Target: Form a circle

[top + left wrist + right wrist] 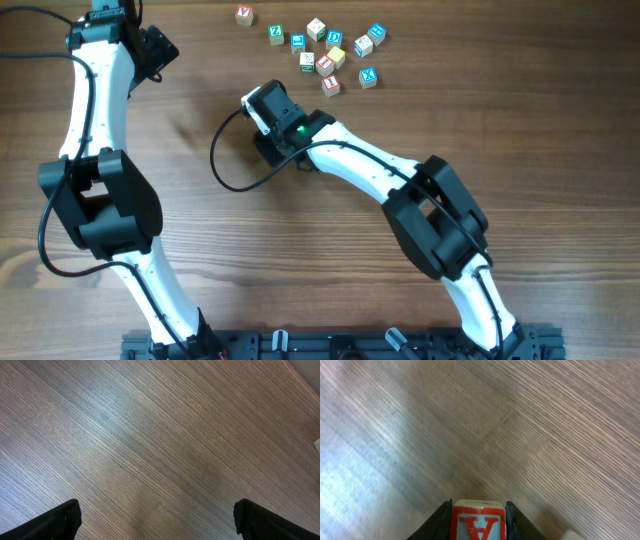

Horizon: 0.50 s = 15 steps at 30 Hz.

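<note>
My right gripper (478, 510) pinches the A cube (478, 525); left gripper (155, 516) spread, idle; cubes (325, 55) lie scattered — no circle yet, nearly everything left.

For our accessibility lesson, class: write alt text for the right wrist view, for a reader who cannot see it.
A wooden letter cube with a red A sits clamped in the dark right pincer, at the bottom edge of the frame. Beyond it stretches wood-grain table, slightly blurred.
</note>
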Each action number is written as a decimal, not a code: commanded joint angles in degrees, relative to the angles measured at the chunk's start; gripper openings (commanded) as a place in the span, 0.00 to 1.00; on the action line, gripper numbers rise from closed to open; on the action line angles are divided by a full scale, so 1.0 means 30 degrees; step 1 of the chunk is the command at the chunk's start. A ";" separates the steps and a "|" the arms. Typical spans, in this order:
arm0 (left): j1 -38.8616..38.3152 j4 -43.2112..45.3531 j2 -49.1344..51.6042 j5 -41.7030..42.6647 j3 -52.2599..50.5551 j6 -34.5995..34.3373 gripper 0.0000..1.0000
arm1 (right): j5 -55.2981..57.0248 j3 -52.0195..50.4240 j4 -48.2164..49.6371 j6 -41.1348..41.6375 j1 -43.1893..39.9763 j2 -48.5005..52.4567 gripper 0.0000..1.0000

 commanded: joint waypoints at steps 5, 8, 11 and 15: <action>0.0022 -0.0015 -0.0066 -0.0240 0.0189 0.0095 1.00 | 0.0561 -0.0051 -0.2958 -0.2200 -0.0102 -0.1013 0.33; 0.0022 -0.0015 -0.0066 -0.0240 0.0189 0.0095 1.00 | 0.0852 -0.0051 -0.3825 -0.2805 -0.0117 -0.1005 0.33; 0.0022 -0.0015 -0.0066 -0.0240 0.0189 0.0095 1.00 | 0.1217 -0.0051 -0.3752 -0.2820 -0.0160 -0.0998 0.33; 0.0022 -0.0015 -0.0066 -0.0240 0.0189 0.0095 1.00 | 0.1290 -0.0051 -0.3810 -0.2892 -0.0364 -0.0984 0.33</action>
